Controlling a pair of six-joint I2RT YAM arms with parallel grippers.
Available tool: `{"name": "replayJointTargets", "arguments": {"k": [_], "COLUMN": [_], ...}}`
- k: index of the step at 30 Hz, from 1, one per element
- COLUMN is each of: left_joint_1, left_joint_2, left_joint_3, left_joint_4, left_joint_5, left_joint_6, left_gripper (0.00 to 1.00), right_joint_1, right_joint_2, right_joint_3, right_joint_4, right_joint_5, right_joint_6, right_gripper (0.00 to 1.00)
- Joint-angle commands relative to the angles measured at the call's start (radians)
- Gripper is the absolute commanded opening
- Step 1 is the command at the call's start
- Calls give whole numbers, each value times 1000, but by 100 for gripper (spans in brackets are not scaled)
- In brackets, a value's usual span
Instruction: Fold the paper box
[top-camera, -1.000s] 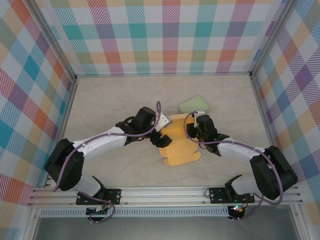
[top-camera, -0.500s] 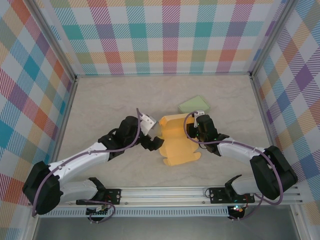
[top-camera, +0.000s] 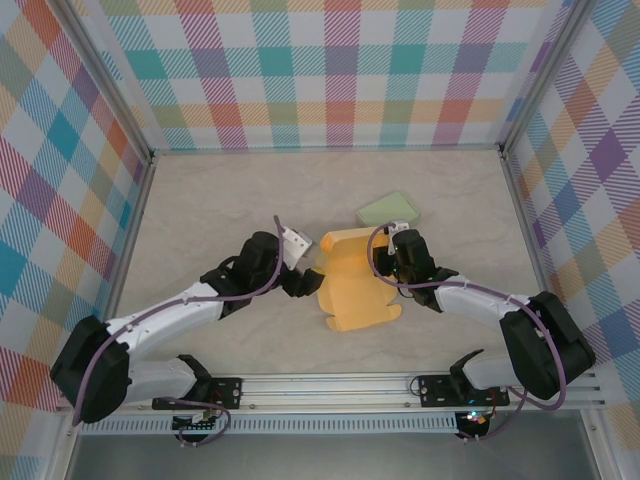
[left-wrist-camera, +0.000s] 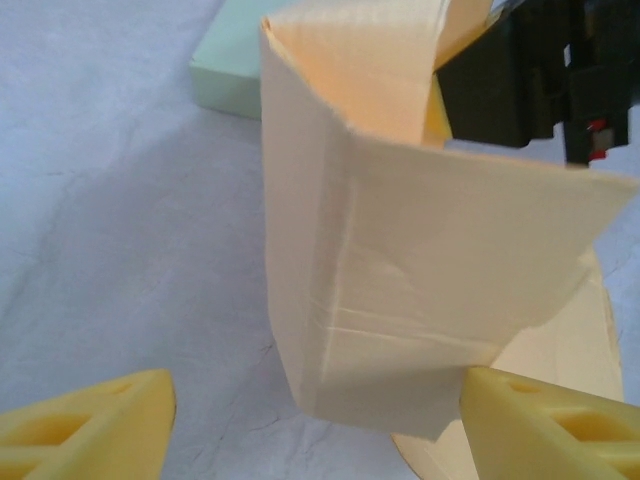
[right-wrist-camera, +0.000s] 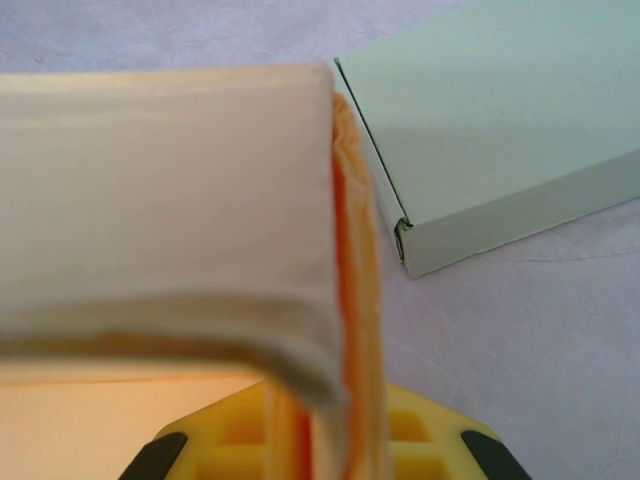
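At frame centre we see the orange-yellow paper box (top-camera: 355, 290), half raised, with one creased wall upright. Our right gripper (top-camera: 387, 262) pinches its right wall. Our left gripper (top-camera: 308, 286) gapes empty at its left corner. The pale marbled table (top-camera: 220, 200) is enclosed by plaid walls (top-camera: 330, 70).

Pale orange paper box (top-camera: 352, 290); mint-green flat box (top-camera: 388, 210) at its far right; mottled beige desk (top-camera: 220, 200); walls (top-camera: 330, 70) in pastel multicolour plaid.

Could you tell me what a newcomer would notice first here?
A half-folded yellow-orange paper box stands centrally, one wall raised. The right gripper is shut on its right edge, while the open left gripper sits at its left side. A flat pale green cardboard box lies just behind it.
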Motion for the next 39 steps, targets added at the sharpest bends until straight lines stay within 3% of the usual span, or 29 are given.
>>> {"name": "replayJointTargets", "arguments": {"k": [1,7,13,21,30,35,39], "left_joint_1": [10,9,-13,-77,-185,-217,-231], "left_joint_2": [54,124,175,208,292,340,374], "left_joint_3": [60,120,152,157,171,177,198], "left_joint_4": [26,49,71,119,243,315,348], "left_joint_5": [36,57,-27,-272,-630,-819,-876], "left_joint_6": [33,38,25,16,-9,-92,-120], "left_gripper": [71,56,55,46,16,12,11], "right_joint_1": [7,8,7,7,34,57,78], "right_joint_2": [1,2,5,5,25,-1,-47], "right_joint_3": [6,8,9,10,31,33,31], "right_joint_4": [29,28,28,28,0,-32,-58], "right_joint_5": [-7,-8,-8,-11,7,8,7], "right_joint_6": [0,1,1,3,21,71,117], "right_gripper": [0,0,0,0,0,0,0]}}
